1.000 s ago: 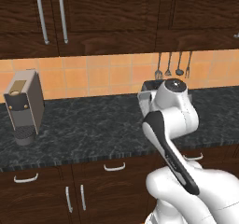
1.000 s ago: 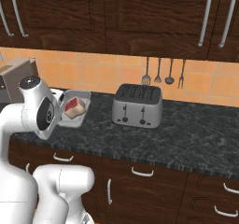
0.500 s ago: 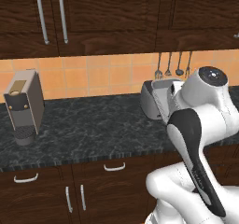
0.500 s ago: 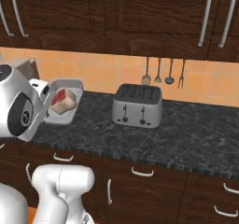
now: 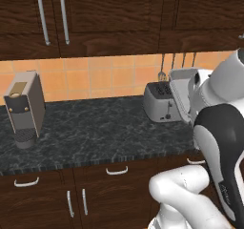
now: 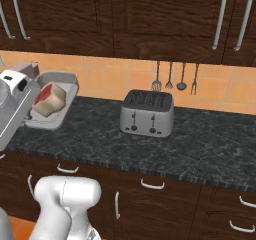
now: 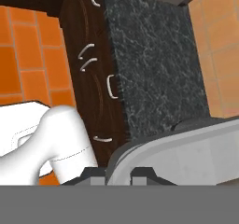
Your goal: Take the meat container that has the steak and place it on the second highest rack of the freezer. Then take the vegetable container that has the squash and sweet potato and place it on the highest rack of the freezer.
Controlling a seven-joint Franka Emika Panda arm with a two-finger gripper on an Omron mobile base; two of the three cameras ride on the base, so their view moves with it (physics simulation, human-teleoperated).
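My gripper [image 7: 119, 173] is shut on the rim of the grey meat container [image 7: 186, 146]. In the right base view the meat container [image 6: 64, 79] hangs above the left end of the counter, roughly level, with my gripper [image 6: 29, 104] at its left rim. The steak [image 6: 49, 98], red with a pale fat edge, lies inside it. From the left base view I see the container's open top [image 5: 182, 92] in front of the toaster, held by the gripper [image 5: 196, 92]. The freezer and the vegetable container are out of view.
A silver toaster [image 6: 147, 114] stands mid-counter on the dark stone counter [image 6: 210, 146]. Utensils [image 6: 175, 76] hang on the tiled wall behind it. A coffee machine [image 5: 24, 106] stands at the far left. Dark wall cabinets [image 6: 150, 14] hang overhead.
The arm has swung sideways with the meat container, toward the right in the left base view. The container has been lifted higher and the toaster now shows behind it.
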